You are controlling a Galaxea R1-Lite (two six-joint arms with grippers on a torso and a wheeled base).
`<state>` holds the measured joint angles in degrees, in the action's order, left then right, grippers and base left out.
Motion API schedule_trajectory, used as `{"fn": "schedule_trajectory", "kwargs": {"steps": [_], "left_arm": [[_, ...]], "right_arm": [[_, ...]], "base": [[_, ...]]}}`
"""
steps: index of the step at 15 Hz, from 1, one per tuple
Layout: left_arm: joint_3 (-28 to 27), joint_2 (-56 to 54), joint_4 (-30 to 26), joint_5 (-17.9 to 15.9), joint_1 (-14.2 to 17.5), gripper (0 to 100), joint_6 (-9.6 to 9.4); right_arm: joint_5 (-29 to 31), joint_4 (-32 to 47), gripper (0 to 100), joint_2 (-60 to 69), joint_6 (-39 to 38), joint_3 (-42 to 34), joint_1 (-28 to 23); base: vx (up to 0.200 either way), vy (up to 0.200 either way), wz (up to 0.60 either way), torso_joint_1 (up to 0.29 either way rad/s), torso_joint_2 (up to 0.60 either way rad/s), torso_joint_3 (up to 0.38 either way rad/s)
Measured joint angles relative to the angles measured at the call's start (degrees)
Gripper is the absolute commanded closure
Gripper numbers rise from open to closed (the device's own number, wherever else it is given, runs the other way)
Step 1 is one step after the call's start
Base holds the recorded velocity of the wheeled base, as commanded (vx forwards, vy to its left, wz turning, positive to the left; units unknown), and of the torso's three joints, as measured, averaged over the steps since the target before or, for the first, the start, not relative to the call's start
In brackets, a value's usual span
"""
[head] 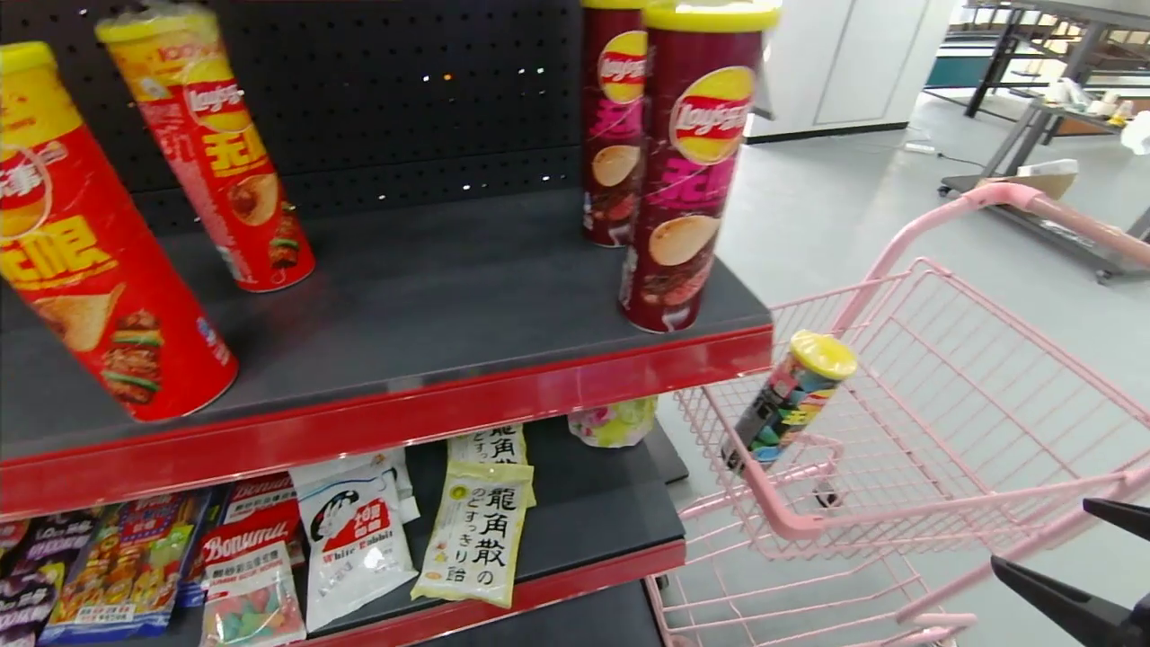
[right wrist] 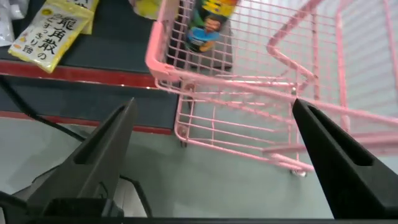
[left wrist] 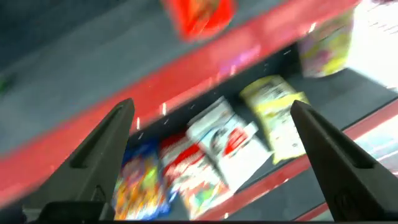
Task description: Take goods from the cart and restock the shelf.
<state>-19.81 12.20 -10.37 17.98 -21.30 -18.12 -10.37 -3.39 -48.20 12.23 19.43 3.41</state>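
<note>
Barely started imo: one can (head: 791,404) waits in the cart (head: 774,505) just ahead of the right pincer (right wrist: 212,107), which is wide open and empty like the left pincer (left wrist: 212,104).

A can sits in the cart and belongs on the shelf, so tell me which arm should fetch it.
Right. The right gripper, open, hangs beside the cart, and its wrist view faces the can leaning in the basket corner. The left gripper, also open, faces the snack bags instead.
</note>
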Motion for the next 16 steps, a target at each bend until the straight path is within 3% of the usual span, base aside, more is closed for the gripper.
{"fn": "schedule_trajectory", "kwargs": {"steps": [9, 16], "left_arm": [[0.16, 0.0, 0.01, 0.0, 0.02, 0, 0.02], [0.22, 0.41, 0.01, 0.0, 0.02, 0, 0.02]], "right_arm": [[2.66, -0.73, 0, -5.66, 0.02, 0.55, -1.21], [3.01, -0.82, 0, -5.11, 0.04, -0.59, -1.41]], "base": [[0.0, 0.0, 0.0, -0.02, 0.07, 0.048], [0.0, 0.0, -0.51, 0.002, 0.01, 0.005]]}}
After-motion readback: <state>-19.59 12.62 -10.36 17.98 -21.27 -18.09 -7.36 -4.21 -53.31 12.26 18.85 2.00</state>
